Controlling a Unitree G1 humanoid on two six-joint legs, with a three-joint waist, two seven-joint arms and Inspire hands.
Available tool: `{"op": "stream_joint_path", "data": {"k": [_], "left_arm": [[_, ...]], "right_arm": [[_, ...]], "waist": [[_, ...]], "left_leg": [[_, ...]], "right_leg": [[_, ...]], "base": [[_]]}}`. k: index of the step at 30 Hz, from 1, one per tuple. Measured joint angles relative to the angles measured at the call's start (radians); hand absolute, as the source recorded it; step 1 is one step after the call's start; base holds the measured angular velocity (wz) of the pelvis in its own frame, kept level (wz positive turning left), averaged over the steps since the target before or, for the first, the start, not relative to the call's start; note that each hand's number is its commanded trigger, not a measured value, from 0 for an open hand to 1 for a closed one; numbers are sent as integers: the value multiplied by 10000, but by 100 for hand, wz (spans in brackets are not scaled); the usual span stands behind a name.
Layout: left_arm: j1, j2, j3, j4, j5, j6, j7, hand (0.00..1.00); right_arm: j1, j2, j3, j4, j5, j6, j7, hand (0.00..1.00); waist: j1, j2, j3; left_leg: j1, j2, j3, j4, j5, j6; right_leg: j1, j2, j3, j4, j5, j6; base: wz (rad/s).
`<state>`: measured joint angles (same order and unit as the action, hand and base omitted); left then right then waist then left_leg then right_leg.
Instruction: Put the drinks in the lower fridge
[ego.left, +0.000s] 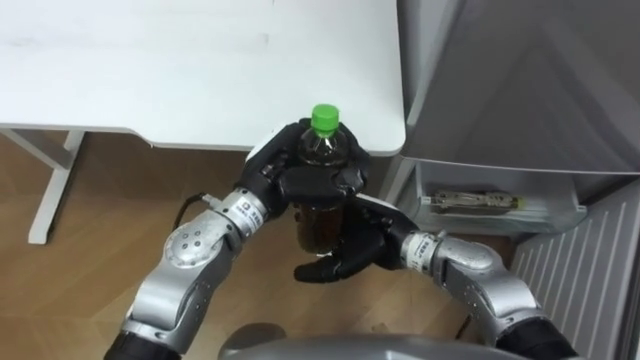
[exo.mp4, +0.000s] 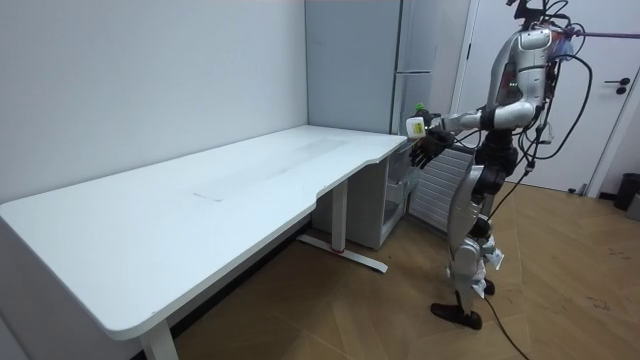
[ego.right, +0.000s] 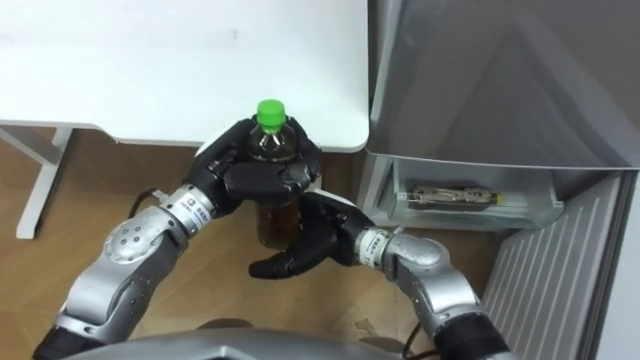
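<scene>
green cap (ego.left: 323, 119) up and dark drink inside, the bottle (ego.left: 320, 228) is held upright just in front of the white desk's (ego.left: 150, 70) near right corner, above the wooden floor (ego.left: 90, 250) and not resting on the desktop. the left hand (ego.left: 300, 182) has its fingers curled round the bottle's upper part, just below the cap. the right hand (ego.left: 345, 255) sits beside the bottle's lower part, lower than the desk's edge, with its fingers stretched out and spread, open around it without closing on it. the grey fridge (ego.left: 520, 80) stands just beside the desk's right end. low on it, next to the desk's corner, a pale shelf (ego.left: 545, 212) holds a flat packet (ego.left: 470, 200). in the room view the robot stands upright at the desk's far end, facing that corner, with both arms reaching out toward it.
</scene>
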<state>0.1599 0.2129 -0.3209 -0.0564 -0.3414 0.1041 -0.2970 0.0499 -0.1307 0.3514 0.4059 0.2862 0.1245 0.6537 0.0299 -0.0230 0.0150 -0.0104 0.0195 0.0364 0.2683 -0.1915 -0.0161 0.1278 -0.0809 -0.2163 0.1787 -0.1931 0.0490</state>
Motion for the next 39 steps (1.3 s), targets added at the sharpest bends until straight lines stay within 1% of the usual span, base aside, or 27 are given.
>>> {"op": "stream_joint_path", "data": {"k": [3,7,12,13,14,15,16,17,21,24,26,28,29,30,31,33,36,39], "left_arm": [[22,0,-29,0,10,9,-84,100],[23,7,-15,0,11,10,-393,100],[24,10,-152,0,23,28,-504,100],[24,10,-173,1,39,48,-509,100],[25,10,-174,7,70,64,-512,100],[25,11,-174,17,71,64,-512,100],[25,13,-173,42,71,64,-511,100],[25,13,-173,67,71,64,-509,100],[25,13,-174,99,63,64,-501,100],[25,-1,-171,193,-49,87,-476,100],[25,-12,-150,236,-215,201,-460,100],[25,-11,-145,259,-366,220,-449,100],[25,-10,-147,267,-414,264,-444,92],[25,-10,-150,269,-425,289,-444,64],[25,-11,-149,293,-508,339,-442,55],[25,-35,-149,307,-711,403,-363,0],[25,-42,-153,309,-814,403,-334,0],[24,-34,-149,309,-804,399,-320,0]], "right_arm": [[19,-21,28,-64,495,60,-105,0],[82,-169,139,-280,1182,74,-217,0],[82,-193,232,-281,1855,74,-492,0],[82,-193,285,-281,1904,74,-565,43],[82,-195,325,-281,1934,74,-630,70],[82,-198,355,-281,1941,74,-657,75],[82,-202,397,-281,1962,73,-710,75],[82,-208,417,-280,1989,73,-768,100],[82,-236,507,-280,2188,69,-941,100],[82,-283,644,-280,2196,-15,-995,100],[82,-374,810,-295,2195,-152,-991,100],[82,-431,921,-296,2184,-271,-990,100],[82,-476,1001,-297,2128,-360,-990,100],[82,-495,1026,-297,2106,-380,-986,100],[82,-536,1063,-297,2107,-400,-986,100],[82,-558,1073,-297,2108,-411,-987,100],[82,-560,1067,-297,2109,-426,-990,100],[82,-559,1082,-296,2173,-358,-989,100]], "waist": [[-6,58,-6],[34,108,-36],[37,82,-54],[36,67,-63],[29,61,-66],[28,61,-67],[27,62,-66],[28,61,-66],[29,60,-64],[29,59,-63],[30,58,-62],[28,59,-62],[28,59,-62],[29,58,-61],[29,59,-60],[29,59,-58],[29,59,-57],[29,59,-56]], "left_leg": [[10,8,0,-14,1,1],[25,8,11,-16,4,6],[36,8,15,-15,8,10],[47,8,18,-11,8,10],[65,9,24,-5,8,10],[73,8,29,-4,9,10],[82,8,33,-8,9,10],[86,9,33,-13,8,10],[92,9,33,-30,8,9],[138,9,45,-93,9,9],[165,12,58,-116,8,8],[164,13,66,-125,8,9],[166,13,68,-128,8,8],[166,13,68,-130,8,9],[166,13,71,-137,8,9],[165,14,72,-145,8,8],[167,15,77,-152,8,8],[167,15,86,-157,8,8]], "right_leg": [[-5,1,1,68,0,1],[-6,1,19,84,0,0],[-12,1,19,83,0,0],[-12,1,19,82,0,0],[-10,1,19,82,0,0],[-11,0,22,80,0,0],[-11,0,23,79,0,0],[-11,0,23,78,0,0],[-14,0,23,73,0,0],[-7,0,24,71,0,0],[-1,0,23,71,0,1],[-4,0,23,71,0,1],[-4,0,23,71,0,0],[-5,0,22,71,0,0],[-9,0,22,70,0,1],[-14,0,21,69,0,1],[-17,0,20,68,0,1],[-24,0,20,68,0,1]], "base": [[0],[0],[0],[0],[0],[0],[0],[0],[0],[0],[0],[0],[0],[0],[0],[0],[0],[0]]}}
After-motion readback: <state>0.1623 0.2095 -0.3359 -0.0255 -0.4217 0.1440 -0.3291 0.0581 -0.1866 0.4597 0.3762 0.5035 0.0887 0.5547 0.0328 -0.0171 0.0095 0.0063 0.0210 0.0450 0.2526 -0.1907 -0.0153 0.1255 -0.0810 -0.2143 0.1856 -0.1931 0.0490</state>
